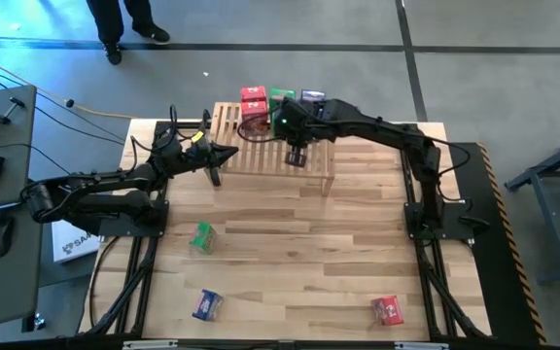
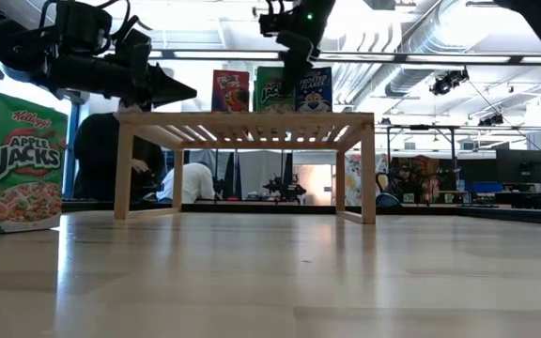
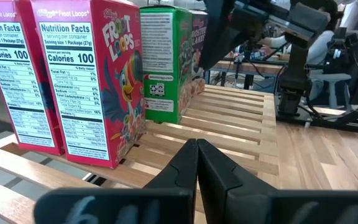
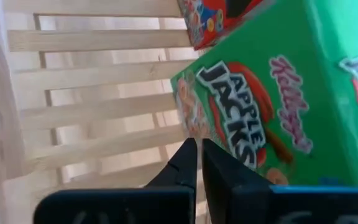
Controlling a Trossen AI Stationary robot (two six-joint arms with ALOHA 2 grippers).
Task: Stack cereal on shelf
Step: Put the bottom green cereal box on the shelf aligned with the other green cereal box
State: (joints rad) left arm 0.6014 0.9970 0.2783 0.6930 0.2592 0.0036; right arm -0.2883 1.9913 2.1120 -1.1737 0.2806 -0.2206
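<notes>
Apple Jacks box (image 2: 15,161) sits nearest on table awaiting pickup; right gripper (image 4: 196,163), fingers pressed together and empty, hangs over shelf (image 1: 261,154) beside green box (image 4: 278,99), probably for nudging; left gripper (image 3: 197,163) closed too.

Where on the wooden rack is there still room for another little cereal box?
The shelf is bare across its near slats, in front of the red box, green box and blue box. That back row is crowded, and the shut right gripper hangs over the middle.
</notes>
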